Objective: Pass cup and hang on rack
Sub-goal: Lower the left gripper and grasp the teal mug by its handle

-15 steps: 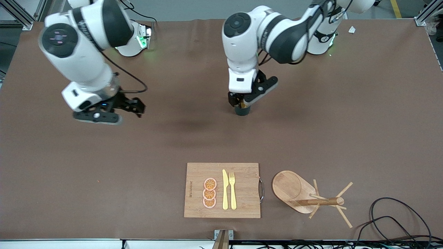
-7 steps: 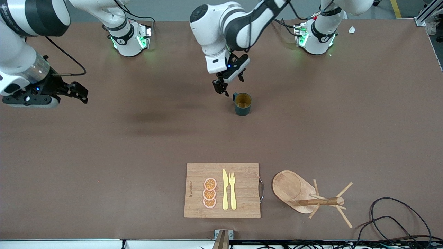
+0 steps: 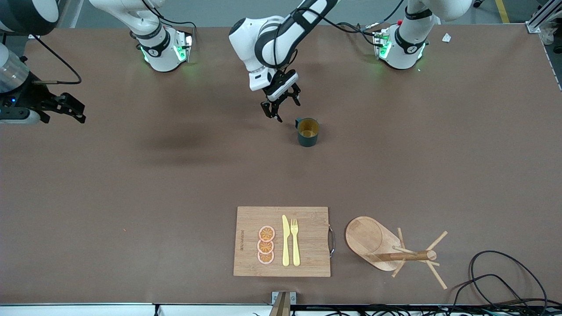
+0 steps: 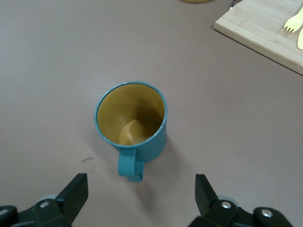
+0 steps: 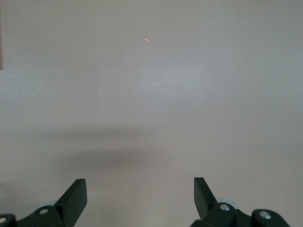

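Observation:
The dark teal cup [image 3: 308,131] stands upright on the brown table, its yellow inside [image 4: 131,120] showing and its loop handle [image 4: 130,165] turned toward my left gripper. The left gripper [image 3: 281,109] is open beside the cup, toward the right arm's end, holding nothing; in the left wrist view its gripper [image 4: 141,194] has both fingers well apart and clear of the handle. My right gripper [image 3: 73,109] is open over bare table at the right arm's end, and the right wrist view [image 5: 140,196] shows nothing between its fingers. The wooden rack [image 3: 372,239] stands nearer the front camera, toward the left arm's end.
A bamboo cutting board [image 3: 307,241] with orange slices [image 3: 266,245], a yellow knife [image 3: 286,240] and a fork [image 3: 295,241] lies beside the rack. The board's corner [image 4: 265,28] shows in the left wrist view. Black cables [image 3: 505,281] coil at the table's front corner.
The left gripper has come down beside the cup; the cup stays put. The right arm has swung out toward its end of the table.

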Motion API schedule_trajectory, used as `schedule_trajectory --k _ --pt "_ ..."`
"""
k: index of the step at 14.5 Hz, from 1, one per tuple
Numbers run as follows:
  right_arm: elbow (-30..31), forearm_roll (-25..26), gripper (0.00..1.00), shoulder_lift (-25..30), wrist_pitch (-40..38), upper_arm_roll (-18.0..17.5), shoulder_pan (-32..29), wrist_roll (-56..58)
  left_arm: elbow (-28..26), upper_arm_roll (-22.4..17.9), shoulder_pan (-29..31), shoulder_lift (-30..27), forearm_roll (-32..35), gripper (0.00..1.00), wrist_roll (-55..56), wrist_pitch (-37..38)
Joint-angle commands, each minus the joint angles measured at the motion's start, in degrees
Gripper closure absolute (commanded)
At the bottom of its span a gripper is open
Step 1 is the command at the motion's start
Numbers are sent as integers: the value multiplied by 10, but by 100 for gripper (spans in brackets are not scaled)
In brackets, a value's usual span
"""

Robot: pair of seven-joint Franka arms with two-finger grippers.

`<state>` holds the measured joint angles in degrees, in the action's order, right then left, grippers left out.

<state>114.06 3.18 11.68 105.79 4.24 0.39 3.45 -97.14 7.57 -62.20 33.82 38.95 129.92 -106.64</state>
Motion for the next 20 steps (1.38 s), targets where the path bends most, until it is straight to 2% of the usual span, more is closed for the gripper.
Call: schedule_trajectory --k 1,3,6,9,12,16,18,20 --pt "13 -2 0 12 8 -5 -4 14 20 -4 -13 34 48 4 12 33" --pt "1 -4 0 10 7 -5 -4 14 20 -4 -21 48 72 7 30 37" --pt "-50 -4 0 -13 -5 -5 -2 9 19 -3 -28 63 84 11 45 48" --pt "-89 -4 0 -33 -33 -5 1 7 20 -4 -35 73 89 26 46 56" --pt "-107 -5 0 -48 -47 -6 -2 -4 24 -5 -34 89 109 35 49 57" --pt "-109 -5 0 -48 -52 -6 0 -51 40 -8 -32 93 111 61 44 56" --pt "-124 -5 0 -53 -52 -6 -1 -63 39 -9 -32 92 112 85 45 60" --pt "-161 -5 0 -84 -54 -6 -3 -57 39 -9 -31 91 112 88 44 71"
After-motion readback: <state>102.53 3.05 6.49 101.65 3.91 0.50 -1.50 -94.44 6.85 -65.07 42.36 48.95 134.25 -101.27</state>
